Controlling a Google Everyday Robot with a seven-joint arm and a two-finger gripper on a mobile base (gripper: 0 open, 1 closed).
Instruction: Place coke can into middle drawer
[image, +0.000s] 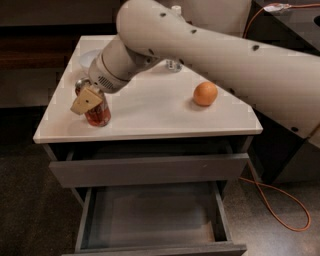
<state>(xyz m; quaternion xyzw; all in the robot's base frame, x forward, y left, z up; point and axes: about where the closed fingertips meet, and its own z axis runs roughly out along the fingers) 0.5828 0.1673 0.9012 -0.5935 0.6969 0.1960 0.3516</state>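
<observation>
The red coke can (98, 113) stands near the front left corner of the white cabinet top (150, 112), leaning a little to the left. My gripper (89, 97) is at the can, closing on its upper part, and one tan fingertip pad (86, 101) lies across its front left side. The other finger is hidden behind the can. Below the top, the middle drawer (150, 220) is pulled out, and its grey tray holds nothing. My white arm reaches in from the upper right.
An orange (205, 93) lies on the right part of the top. A clear bottle's base (173, 64) shows behind my arm, and a pale round dish (86, 58) sits at the back left. The top drawer (150, 170) is pulled out a little. An orange cable (280, 200) lies on the floor at right.
</observation>
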